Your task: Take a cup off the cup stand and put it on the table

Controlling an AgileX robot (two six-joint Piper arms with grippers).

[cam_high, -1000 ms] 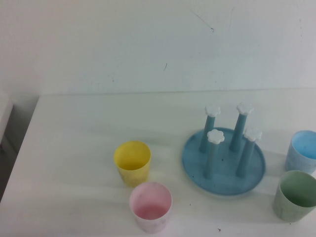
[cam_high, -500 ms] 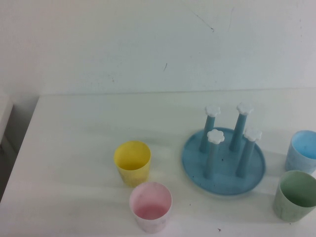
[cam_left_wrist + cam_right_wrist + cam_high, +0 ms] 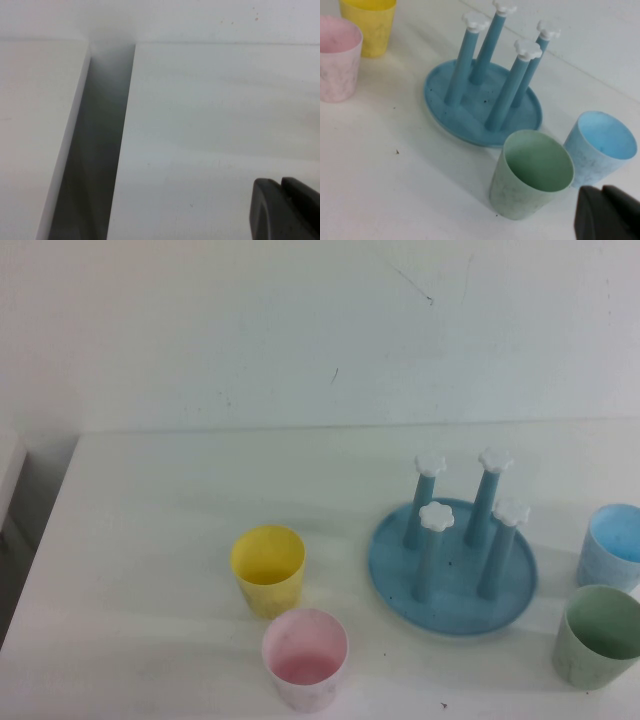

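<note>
The mint-green cup (image 3: pixel 598 636) stands upright on the white table (image 3: pixel 180 500), to the right of and nearer than the blue cup stand (image 3: pixel 452 565). All four pegs of the stand are bare. In the right wrist view the cup (image 3: pixel 532 175) stands beside the stand (image 3: pixel 485 102), and my right gripper (image 3: pixel 602 191) is shut and empty, well above the cup and apart from it. My left gripper (image 3: pixel 281 182) is shut and empty over bare table near the table's left edge. Neither gripper shows in the high view.
A light blue cup (image 3: pixel 612 545) stands just behind the green one, at the right edge. A yellow cup (image 3: pixel 268 570) and a pink cup (image 3: pixel 305 658) stand left of the stand. A dark gap (image 3: pixel 95 150) runs along the table's left edge.
</note>
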